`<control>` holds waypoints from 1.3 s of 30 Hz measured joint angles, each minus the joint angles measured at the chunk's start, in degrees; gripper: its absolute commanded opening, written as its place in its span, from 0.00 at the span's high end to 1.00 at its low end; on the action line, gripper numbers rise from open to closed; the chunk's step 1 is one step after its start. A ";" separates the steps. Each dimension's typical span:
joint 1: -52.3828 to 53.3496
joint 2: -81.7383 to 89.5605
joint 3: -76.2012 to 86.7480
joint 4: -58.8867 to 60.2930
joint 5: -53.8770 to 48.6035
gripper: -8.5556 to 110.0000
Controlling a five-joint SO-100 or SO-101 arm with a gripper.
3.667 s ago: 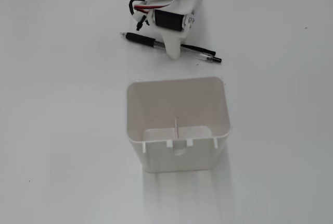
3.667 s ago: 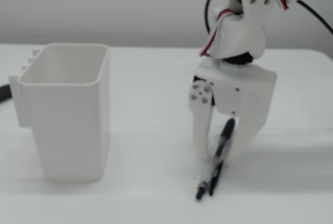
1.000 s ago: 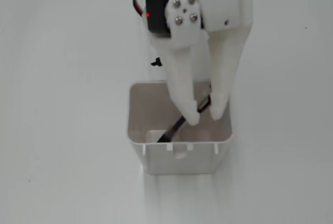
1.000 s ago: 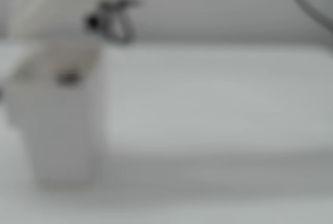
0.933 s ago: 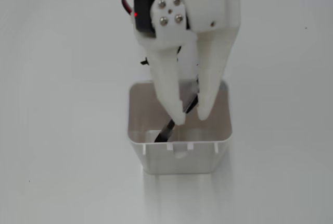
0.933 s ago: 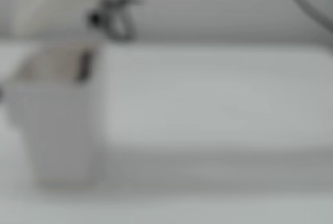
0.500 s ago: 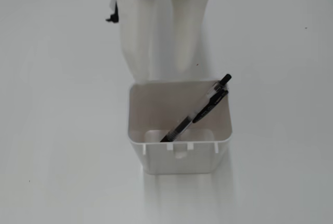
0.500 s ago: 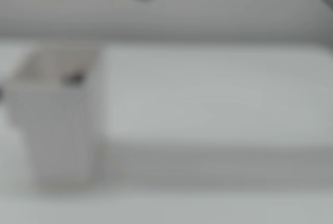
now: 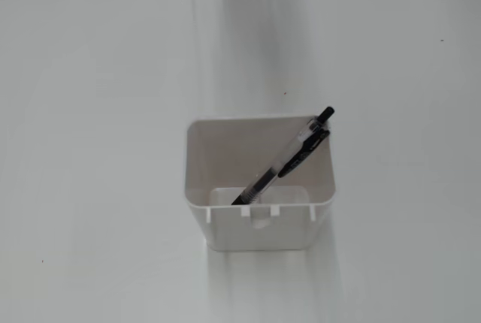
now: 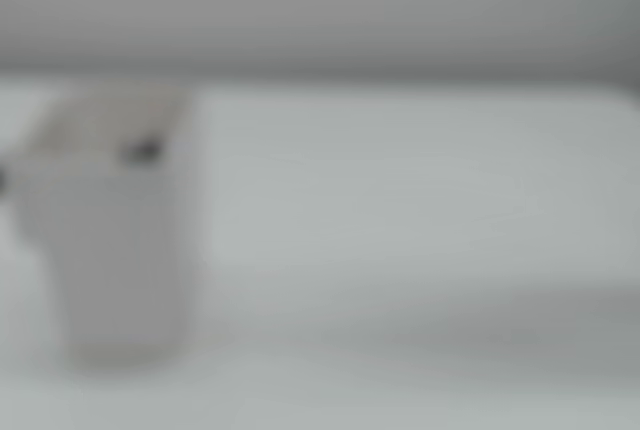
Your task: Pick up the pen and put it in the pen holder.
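A white square pen holder [image 9: 259,225] stands on the white table, seen from above in a fixed view. A black and clear pen [image 9: 289,158] leans inside it, tip at the bottom and its clip end over the far right corner of the rim. In the other fixed view, heavily blurred, the holder [image 10: 110,250] shows at the left with a dark smudge of the pen [image 10: 142,150] at its top. The gripper is not in either view.
The white table [image 9: 90,150] surrounds the holder. A faint soft shadow runs from the top edge towards the holder in a fixed view. A grey wall [image 10: 400,10] lies behind the table.
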 measured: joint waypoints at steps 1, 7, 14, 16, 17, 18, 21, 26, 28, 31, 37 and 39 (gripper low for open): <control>0.00 2.29 3.25 0.00 -0.62 0.75; 0.44 19.16 27.33 -1.76 -1.58 0.75; 7.65 39.37 62.23 -15.73 -1.58 0.75; 8.26 45.35 72.42 -19.78 -1.58 0.75; 8.61 48.34 77.26 -21.62 -1.58 0.75; 9.05 51.33 81.65 -23.12 -1.58 0.75; 9.40 60.38 92.72 -25.49 -1.58 0.75; 9.32 74.27 102.74 -26.19 -1.58 0.75; 9.40 78.05 106.08 -26.19 -1.41 0.75; 9.32 79.10 110.74 -24.96 -1.41 0.75; 9.32 79.19 113.12 -23.99 -1.41 0.75; 9.32 79.19 114.79 -23.99 -1.58 0.76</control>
